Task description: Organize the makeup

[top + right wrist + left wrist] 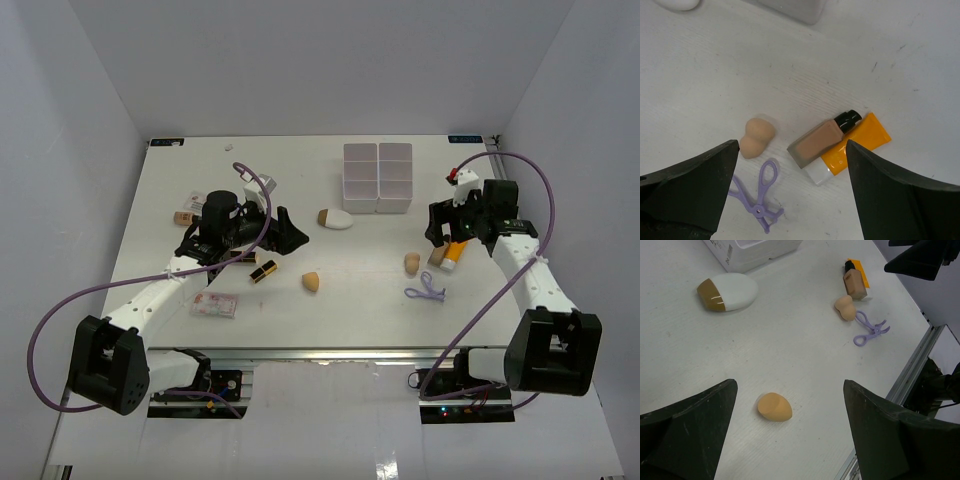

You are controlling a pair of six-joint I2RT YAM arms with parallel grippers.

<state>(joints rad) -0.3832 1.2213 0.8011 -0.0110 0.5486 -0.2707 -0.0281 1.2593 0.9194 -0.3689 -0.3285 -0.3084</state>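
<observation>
Evidently nothing sorted yet: makeup scattered loose on the bench [360,310], none apparent in the box [378,178], though hard to be sure of its cells from above. Left end effector [790,383] spread wide, empty, poised over the egg sponge [774,406]. Right end effector [792,143] equally wide and empty, above the bottle [820,144] and orange tube [860,142], lying side by side and touching.

Could go wrong on the right first: by closing there, may catch bottle and tube together, or pinch one and skid the other toward the bench edge. Could also snag the peanut sponge [756,137] or the purple loop [762,200] just beside, given so wide a spread.

On the left, may roll the round sponge out from between the fingers if descending off-centre; may squash it, then spring it free on release over the box.

Worth watching too: lipstick [264,271] close beside the left end effector, likely to roll if brushed; white oval [727,291] near the box, easy to knock on the way in. Little room in the small cells for a crooked drop.
</observation>
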